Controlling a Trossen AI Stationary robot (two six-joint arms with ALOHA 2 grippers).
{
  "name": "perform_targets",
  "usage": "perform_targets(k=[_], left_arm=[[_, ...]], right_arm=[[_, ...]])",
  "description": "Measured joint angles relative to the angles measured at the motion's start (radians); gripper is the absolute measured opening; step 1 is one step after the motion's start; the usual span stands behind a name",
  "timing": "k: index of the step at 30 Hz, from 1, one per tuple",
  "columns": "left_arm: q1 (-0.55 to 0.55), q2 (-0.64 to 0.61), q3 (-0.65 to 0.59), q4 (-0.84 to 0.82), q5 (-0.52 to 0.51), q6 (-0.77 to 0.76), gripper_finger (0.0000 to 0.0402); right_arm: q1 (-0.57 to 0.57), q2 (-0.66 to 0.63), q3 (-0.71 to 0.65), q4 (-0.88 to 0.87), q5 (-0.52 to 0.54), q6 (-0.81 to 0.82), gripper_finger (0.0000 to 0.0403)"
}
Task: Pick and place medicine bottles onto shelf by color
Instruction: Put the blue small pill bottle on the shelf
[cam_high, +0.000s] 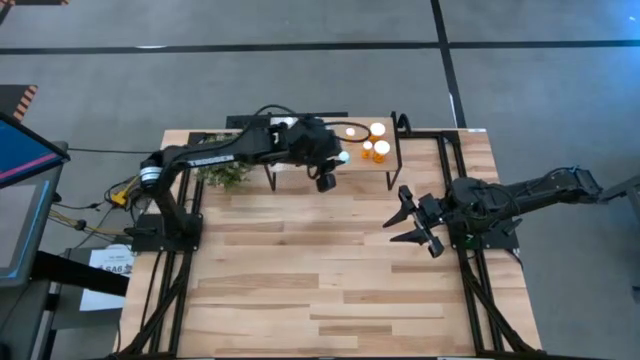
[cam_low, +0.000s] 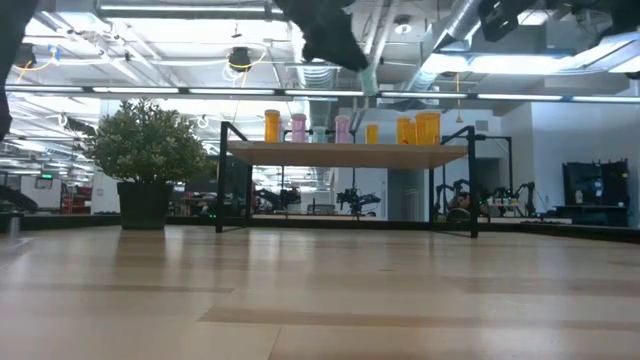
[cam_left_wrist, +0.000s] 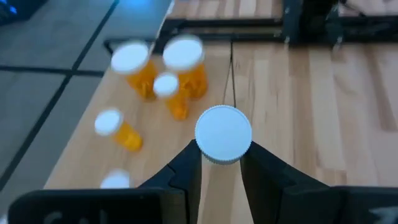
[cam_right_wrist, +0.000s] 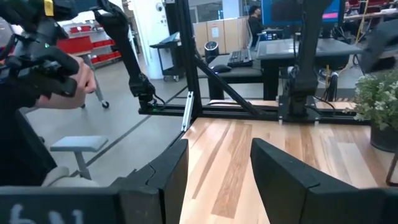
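Wooden tabletop (cam_high: 330, 280) carries everything; the shelf (cam_high: 345, 150), a small light-wood board on thin black legs, stands along the far edge, near the middle. Potted plant (cam_low: 146, 160) sits at the far left corner area, just beside the shelf's left end. Left arm reaches from the left edge across the far side; left gripper (cam_high: 326, 160) hangs above the shelf's front edge, clenched on a white-capped bottle (cam_left_wrist: 223, 134), fingers (cam_left_wrist: 186, 171) pressed to both sides of it below the cap; body colour is hard to tell, and in the low view a pale greenish bit (cam_low: 369, 78) shows under the fingers. Right arm waits at the right edge of the tabletop, right gripper (cam_high: 410, 222) high over the bare wood, its fingers (cam_right_wrist: 168, 171) spread apart with nothing between them. On the shelf, orange bottles (cam_high: 377, 140) cluster at the right end, two larger ones (cam_low: 428, 128) plus smaller ones (cam_left_wrist: 168, 93). Low view also shows an orange bottle (cam_low: 272, 126) at the left end and pink bottles (cam_low: 299, 128) toward the middle. A person's hand (cam_right_wrist: 79, 78) shows in the room beyond the table.
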Motion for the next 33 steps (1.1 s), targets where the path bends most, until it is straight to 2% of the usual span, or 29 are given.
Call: perform_targets(k=[4,12,18,33], left_arm=[[0.011,0.068,0.069,0.009,0.009,0.002,0.0081],[0.031,0.157,0.091,0.013,0.006,-0.008,0.0081],[0.040,0.179,0.089,-0.006,-0.037,-0.019,0.0081],[0.068,0.217,0.091,-0.025,-0.042,-0.052,0.0081]], right_arm=[[0.007,-0.002,0.000,-0.001,-0.002,0.006,0.0199],[0.018,-0.002,0.000,-0.001,-0.005,0.007,0.0194],[0.018,-0.001,0.000,-0.001,-0.005,0.007,0.0198],[0.018,-0.002,0.000,0.000,-0.005,0.008,0.0197]])
